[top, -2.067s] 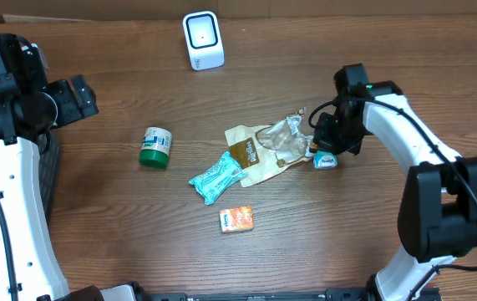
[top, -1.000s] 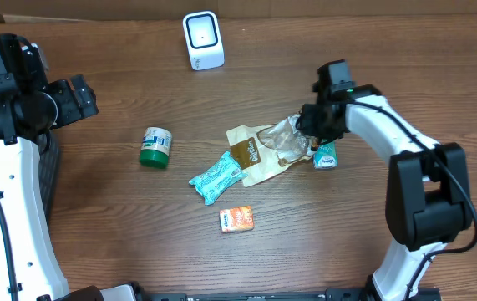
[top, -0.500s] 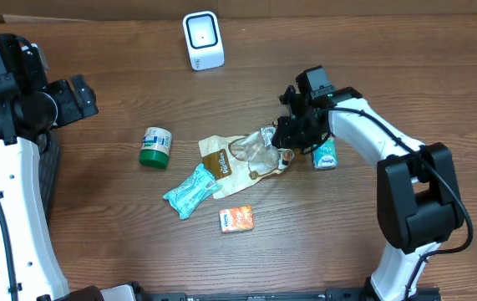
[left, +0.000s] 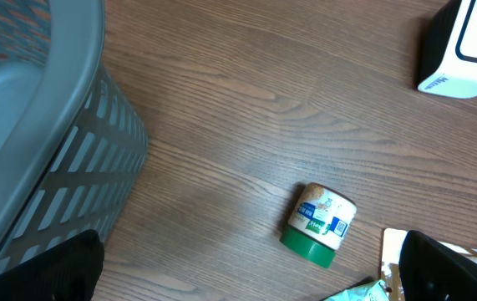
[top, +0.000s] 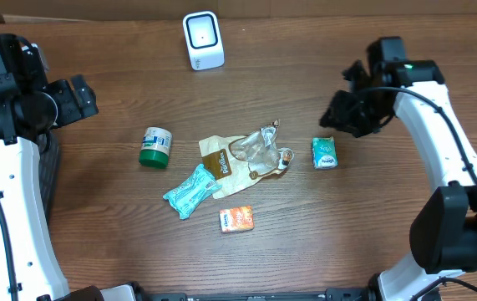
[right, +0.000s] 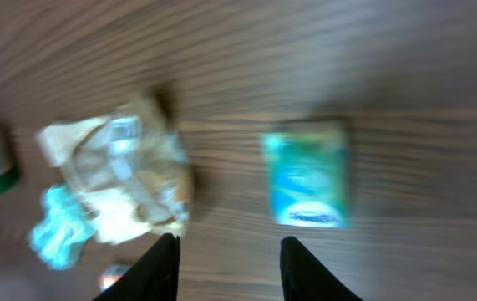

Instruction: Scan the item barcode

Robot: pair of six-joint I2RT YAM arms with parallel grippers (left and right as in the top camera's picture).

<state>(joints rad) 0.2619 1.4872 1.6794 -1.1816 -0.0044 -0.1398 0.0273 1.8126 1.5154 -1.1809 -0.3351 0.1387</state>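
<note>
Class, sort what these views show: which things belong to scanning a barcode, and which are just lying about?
Belongs to the job: white scanner; small teal box, probably, as it lies nearest the open right gripper.

Lying about for now: green-lidded jar, teal wrapper, orange box, crumpled bag, grey basket.

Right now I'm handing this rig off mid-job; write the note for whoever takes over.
Left claw: open, empty, at the table's left, near the grey basket.
Right claw: open, empty, off the table beside the teal packet.
Things: white barcode scanner at the far edge; green-lidded jar, teal wrapper, orange box, crumpled bag and the teal packet lie on the table.
Done: nothing in hand or at the scanner.
Left: pick an item and show its barcode to the scanner.
</note>
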